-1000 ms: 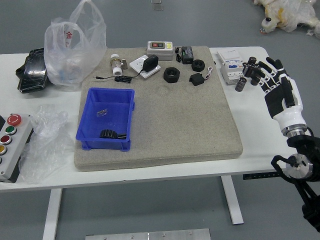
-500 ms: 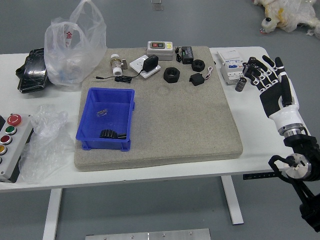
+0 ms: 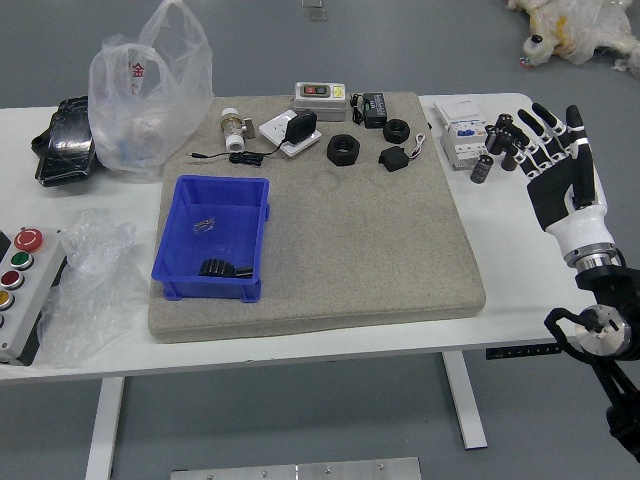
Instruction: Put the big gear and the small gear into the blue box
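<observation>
- Seeing one black gear in the blue box; I can't find the second.
- My right hand is wide, empty, above the desk.
- I'd look closer before grabbing.

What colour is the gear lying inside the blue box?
Black; the toothed gear shows in the head view, at the blue plastic box's near end.

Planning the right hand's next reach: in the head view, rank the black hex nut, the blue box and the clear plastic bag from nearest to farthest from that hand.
From the right hand:
1. Black hex nut, far side of the mat, mid-table.
2. Blue box, left part of the mat.
3. Clear plastic bag, far left, off the mat.
</observation>
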Action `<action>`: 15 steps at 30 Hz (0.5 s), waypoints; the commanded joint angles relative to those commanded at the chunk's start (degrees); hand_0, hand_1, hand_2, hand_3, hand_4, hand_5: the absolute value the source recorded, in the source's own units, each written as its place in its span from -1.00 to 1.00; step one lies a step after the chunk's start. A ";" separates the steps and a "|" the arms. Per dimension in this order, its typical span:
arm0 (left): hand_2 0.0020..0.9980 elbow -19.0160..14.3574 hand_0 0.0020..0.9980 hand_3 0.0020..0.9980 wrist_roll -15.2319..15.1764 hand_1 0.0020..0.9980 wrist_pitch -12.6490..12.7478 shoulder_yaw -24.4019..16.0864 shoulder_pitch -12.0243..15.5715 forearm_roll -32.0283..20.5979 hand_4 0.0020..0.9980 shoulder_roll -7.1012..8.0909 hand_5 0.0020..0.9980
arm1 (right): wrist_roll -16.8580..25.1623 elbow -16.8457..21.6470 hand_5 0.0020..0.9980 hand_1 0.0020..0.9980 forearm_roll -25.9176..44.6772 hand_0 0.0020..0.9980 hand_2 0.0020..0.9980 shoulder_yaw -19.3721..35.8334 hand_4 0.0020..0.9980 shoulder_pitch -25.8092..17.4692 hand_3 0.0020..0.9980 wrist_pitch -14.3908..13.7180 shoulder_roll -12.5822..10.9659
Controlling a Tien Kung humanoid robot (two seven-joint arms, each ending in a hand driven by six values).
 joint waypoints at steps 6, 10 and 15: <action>0.27 0.01 0.40 0.55 0.13 0.30 -0.10 -0.33 0.01 0.56 0.40 0.18 -0.18 | 0.23 0.92 0.30 0.52 -0.86 0.54 0.55 3.15 0.65 -1.04 0.44 -0.57 -0.31; 0.27 0.02 0.40 0.55 0.09 0.30 0.11 -0.17 0.15 0.18 0.40 0.12 -0.18 | 0.25 1.79 0.30 0.52 -1.62 0.54 0.55 5.60 0.65 -2.10 0.44 -0.96 -0.43; 0.27 0.05 0.40 0.55 0.04 0.30 0.21 -0.03 0.06 -0.08 0.40 -0.01 -0.18 | 0.22 2.52 0.31 0.51 -2.50 0.53 0.55 7.83 0.64 -3.09 0.43 -1.36 -0.37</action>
